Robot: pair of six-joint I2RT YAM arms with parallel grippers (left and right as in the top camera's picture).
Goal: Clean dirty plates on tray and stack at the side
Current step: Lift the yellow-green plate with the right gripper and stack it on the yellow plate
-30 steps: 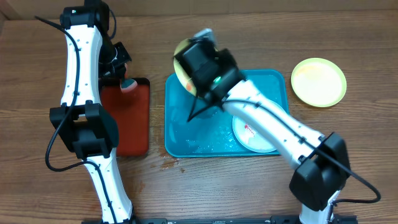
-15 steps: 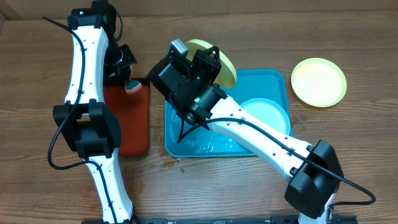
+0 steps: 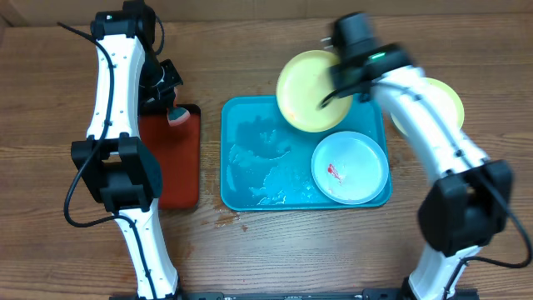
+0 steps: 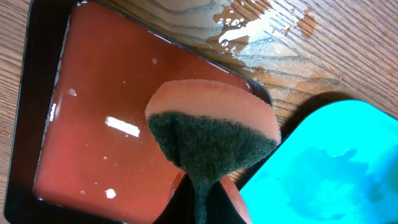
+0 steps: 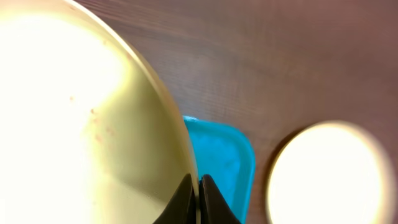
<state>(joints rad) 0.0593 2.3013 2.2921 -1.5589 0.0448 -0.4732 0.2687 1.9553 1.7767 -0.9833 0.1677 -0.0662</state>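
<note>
right gripper (image 5: 198, 190) pinches rim of yellow-green plate (image 3: 306, 102), tilted over far edge of tray (image 3: 226, 167) | blue-white plate (image 3: 350, 167) flat in its near-right corner, left half open | left gripper (image 3: 166, 93) clamps sponge (image 4: 211, 134) over far-right corner of red tray (image 3: 171, 167)

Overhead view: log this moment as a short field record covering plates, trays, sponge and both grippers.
Right gripper: shut on the rim of a yellow-green plate, over the turquoise tray far edge
Blue-white plate: in the tray, red smear on it
Second yellow-green plate: on the table, right of the tray
Left gripper: shut on a sponge above the red tray
</note>
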